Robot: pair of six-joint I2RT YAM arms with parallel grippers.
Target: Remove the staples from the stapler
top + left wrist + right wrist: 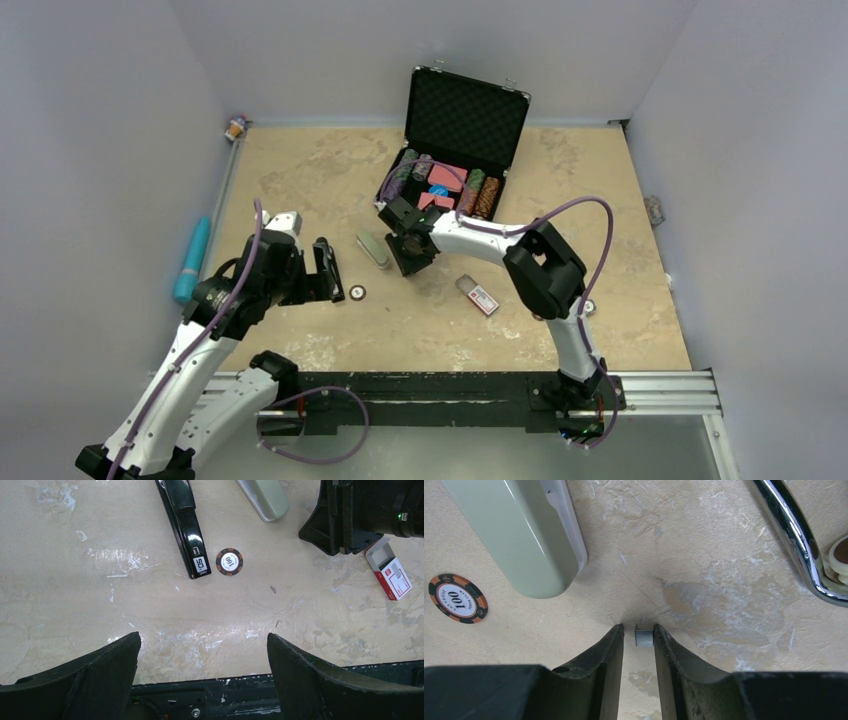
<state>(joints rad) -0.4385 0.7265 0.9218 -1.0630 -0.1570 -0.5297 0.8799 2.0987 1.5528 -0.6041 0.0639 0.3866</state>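
**Markings.** The stapler (185, 525) carries a white patch reading "50" at its near end. The smaller print beneath that is not legible. The poker chip (229, 561) reads "100". The small box (395, 575) has a red-and-white label, and its print is too small to read.

**Containers.** The black case (465, 110) stands open at 12 o'clock on the table (100, 595), with its foam-lined lid upright. Its tray holds rows of chip stacks (482, 197) with pink and blue pieces among them. The small box lies at 4 o'clock of your right gripper (638, 629). One end is open, but its contents cannot be made out.

**Task item.** The stapler lies flat on the table, just beside the chip at the chip's 9 o'clock. The pale green bar (519, 535) lies at the chip's 1 o'clock.

**Grippers.** Your left gripper (202, 636) hangs over bare table with its jaws wide and holds nothing. The stapler is at its 12 o'clock. Your right gripper is down at the table with its jaws narrow, bracketing a small block of staples (644, 636). One finger touches the block and a sliver of table shows on the other side, so it is not clamped.
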